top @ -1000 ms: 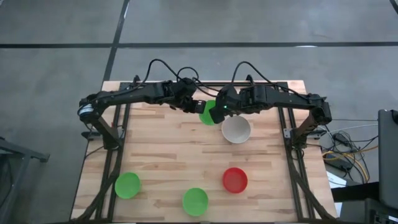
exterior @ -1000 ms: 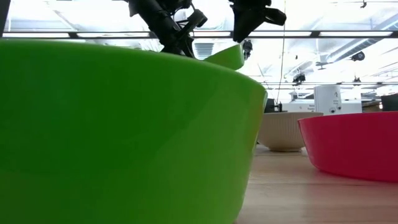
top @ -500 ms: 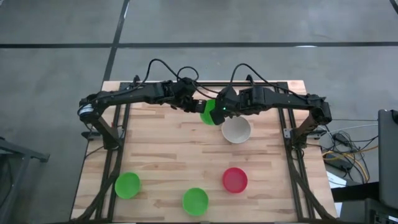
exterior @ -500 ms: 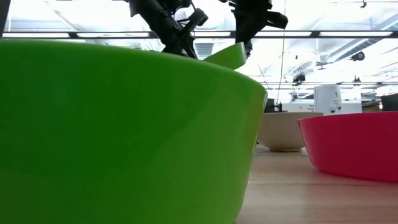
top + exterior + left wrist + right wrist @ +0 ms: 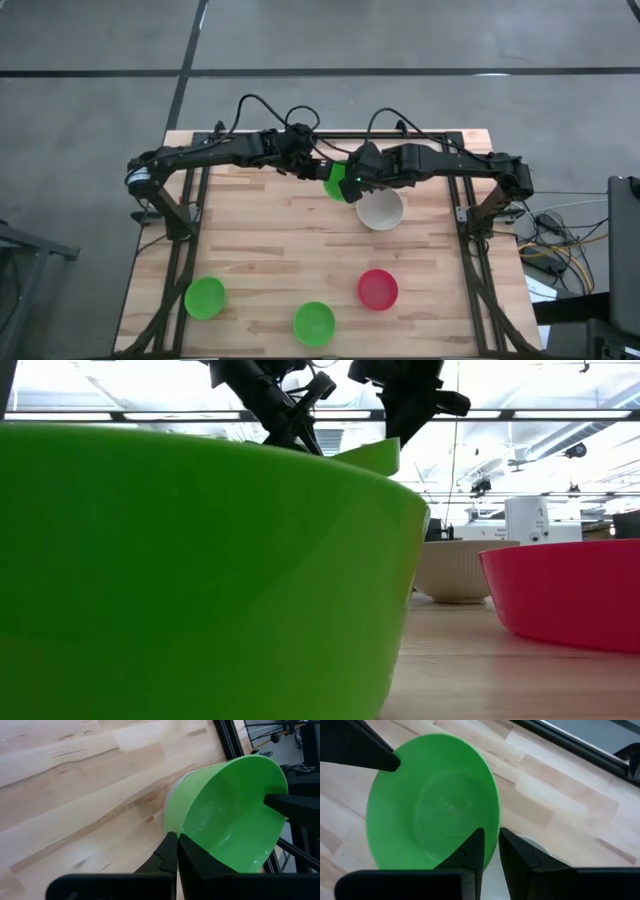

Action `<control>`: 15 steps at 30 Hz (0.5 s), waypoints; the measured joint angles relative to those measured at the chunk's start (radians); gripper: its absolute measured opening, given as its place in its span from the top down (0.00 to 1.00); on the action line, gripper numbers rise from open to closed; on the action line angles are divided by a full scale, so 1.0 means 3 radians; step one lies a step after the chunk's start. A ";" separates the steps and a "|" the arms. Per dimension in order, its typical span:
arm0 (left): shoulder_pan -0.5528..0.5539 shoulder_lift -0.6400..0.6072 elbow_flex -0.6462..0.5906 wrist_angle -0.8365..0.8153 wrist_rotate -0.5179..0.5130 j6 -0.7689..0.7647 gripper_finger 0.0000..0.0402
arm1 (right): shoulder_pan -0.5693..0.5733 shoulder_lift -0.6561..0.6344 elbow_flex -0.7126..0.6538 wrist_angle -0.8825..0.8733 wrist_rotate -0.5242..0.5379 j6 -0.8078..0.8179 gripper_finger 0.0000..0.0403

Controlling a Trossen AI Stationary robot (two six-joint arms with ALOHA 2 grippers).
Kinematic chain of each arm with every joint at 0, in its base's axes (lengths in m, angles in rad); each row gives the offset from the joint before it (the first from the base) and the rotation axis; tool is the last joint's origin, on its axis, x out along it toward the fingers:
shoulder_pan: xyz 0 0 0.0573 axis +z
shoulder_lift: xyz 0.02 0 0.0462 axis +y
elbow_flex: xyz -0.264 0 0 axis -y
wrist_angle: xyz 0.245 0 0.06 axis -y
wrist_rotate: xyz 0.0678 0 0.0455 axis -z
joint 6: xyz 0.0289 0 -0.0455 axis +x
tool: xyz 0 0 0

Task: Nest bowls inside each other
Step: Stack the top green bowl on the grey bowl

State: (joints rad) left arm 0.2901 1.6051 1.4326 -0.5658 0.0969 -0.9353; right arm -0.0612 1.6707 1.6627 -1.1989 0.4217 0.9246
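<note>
A bright green bowl [image 5: 337, 186] hangs tilted above the table's far middle, between my two grippers. My left gripper [image 5: 176, 840] is shut on its rim, coming from the table's left. My right gripper [image 5: 491, 834] stands open at the opposite rim, one finger inside the bowl and one outside; I cannot tell whether they touch it. The pale bowl [image 5: 380, 210] stands upright on the table just right of the held bowl. The red bowl [image 5: 378, 289], a green bowl [image 5: 205, 298] and another green bowl [image 5: 314, 323] stand on their bases toward the near edge. My left gripper pinches the green bowl's rim [image 5: 181, 831] on the side toward the table's left, one finger inside the bowl and one against the outer wall. The fingers slant downward from the left. The bowl is lifted clear of the table and tilted, its opening up and toward the right arm.
Black frame struts run along the table's left side [image 5: 185, 215] and right side [image 5: 470, 215]. Bare wood [image 5: 290, 240] lies open in the table's middle. In the low view the near green bowl [image 5: 200, 570] fills most of the picture.
My right gripper has come down toward the held green bowl, and its fingers now stand on either side of the rim. The bowl has stayed almost where it was in my left gripper, still tilted and clear of the table.
</note>
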 joint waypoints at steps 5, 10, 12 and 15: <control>0.0000 0.0000 0.0000 0.0002 0.0021 -0.0001 0.99 | 0.0000 -0.0001 0.0000 0.0009 -0.0001 -0.0102 0.87; 0.0000 0.0000 0.0000 0.0009 0.0025 -0.0001 0.99 | -0.0001 -0.0003 0.0000 0.0014 -0.0001 -0.0137 0.87; 0.0000 0.0000 0.0000 0.0010 0.0027 -0.0001 0.99 | -0.0001 -0.0003 0.0000 0.0014 0.0000 -0.0128 0.89; 0.0000 0.0000 0.0000 0.0010 0.0036 0.0006 0.99 | -0.0001 -0.0003 0.0000 0.0009 0.0003 -0.0132 0.93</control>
State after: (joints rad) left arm 0.2901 1.6051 1.4326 -0.5629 0.1076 -0.9334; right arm -0.0616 1.6699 1.6627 -1.1961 0.4225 0.8850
